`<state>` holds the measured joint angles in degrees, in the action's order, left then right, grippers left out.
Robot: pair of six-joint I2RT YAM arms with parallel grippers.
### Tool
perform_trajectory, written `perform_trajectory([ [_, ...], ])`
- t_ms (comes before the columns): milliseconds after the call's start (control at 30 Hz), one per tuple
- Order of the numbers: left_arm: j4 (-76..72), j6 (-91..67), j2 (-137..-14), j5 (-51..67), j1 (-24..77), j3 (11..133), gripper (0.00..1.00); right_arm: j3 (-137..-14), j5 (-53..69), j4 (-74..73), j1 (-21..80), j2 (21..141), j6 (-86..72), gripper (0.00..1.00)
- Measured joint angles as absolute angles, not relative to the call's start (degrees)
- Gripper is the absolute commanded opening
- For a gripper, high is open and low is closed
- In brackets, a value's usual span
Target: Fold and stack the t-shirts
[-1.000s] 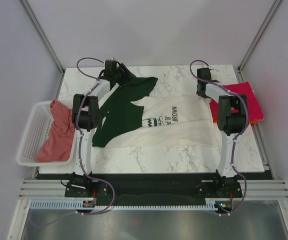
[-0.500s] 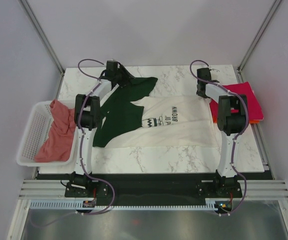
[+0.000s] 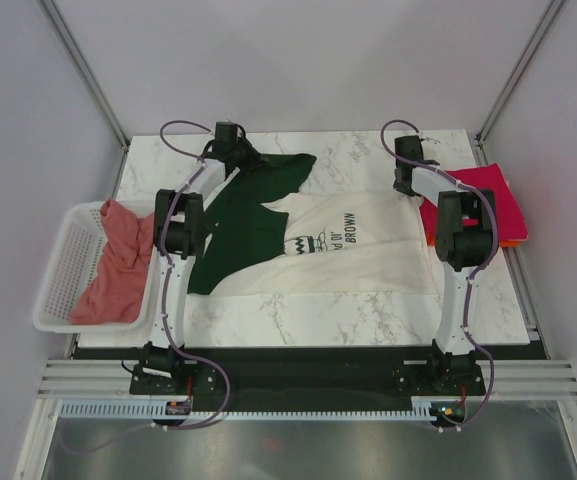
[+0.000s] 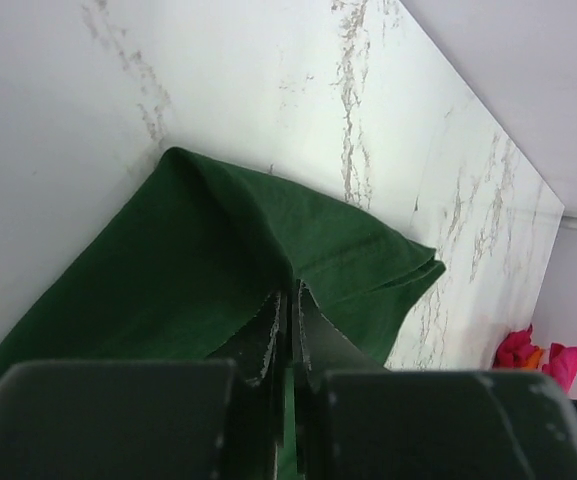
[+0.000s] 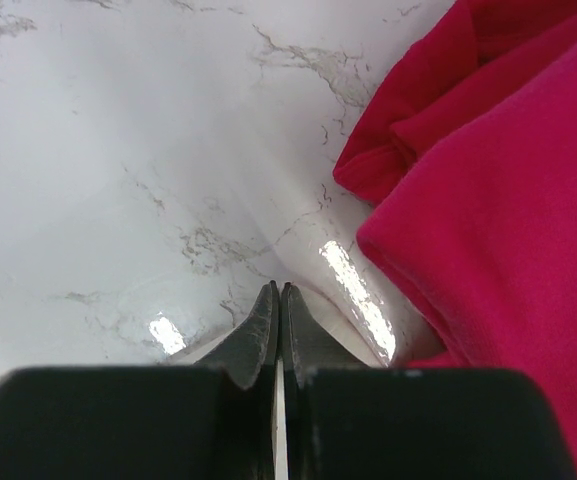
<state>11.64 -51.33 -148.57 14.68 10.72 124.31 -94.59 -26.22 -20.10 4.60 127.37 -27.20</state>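
On a white marble-patterned tabletop (image 3: pixel 368 150), a cream cotton t-shirt with dark green sleeves and a black Charlie Brown print (image 3: pixel 358 255) is lying spread across the centre of the overhead frame. The two arms are working its far edge. At upper left, the left gripper (image 4: pixel 290 300) is pinching a ridge of the dark green sleeve (image 4: pixel 208 240), its jaws drawn almost together with the cloth tenting up between them. At upper right, the right gripper (image 5: pixel 279 292) is sitting fully closed at the shirt's far corner. Pale fabric is rising to its tips, which suggests it is holding the hem.

A folded magenta t-shirt (image 3: pixel 478 195) is resting on an orange one (image 3: pixel 514 241) at the right edge of the frame, just beside the right gripper. A crumpled salmon-pink t-shirt (image 3: pixel 118 265) is waiting in a white plastic lattice basket (image 3: pixel 63 270) at far left.

Both grips are looking thin, so a quick lift is risking a slip that drops one side. Uneven travel between the arms would be skewing the fold. The left sleeve is lying bunched, and folding over it would be trapping a crease. A wide swing by the right arm could be dragging the magenta stack out of square.
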Motion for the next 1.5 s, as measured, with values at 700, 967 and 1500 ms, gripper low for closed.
perform_trajectory([
  [700,5.8,-46.6,-124.0,16.3,10.7,105.1,0.02,-91.9,-25.0,-18.8,4.6,125.2,-27.4,0.0],
  [967,4.6,-45.7,-114.1,16.8,10.7,99.2,0.02,-91.5,-22.7,-19.8,4.6,121.6,-27.2,0.0],
  [1500,7.4,-42.3,-94.5,16.6,10.7,80.8,0.02,-85.7,-20.6,-23.9,4.6,113.9,-27.0,0.0],
])
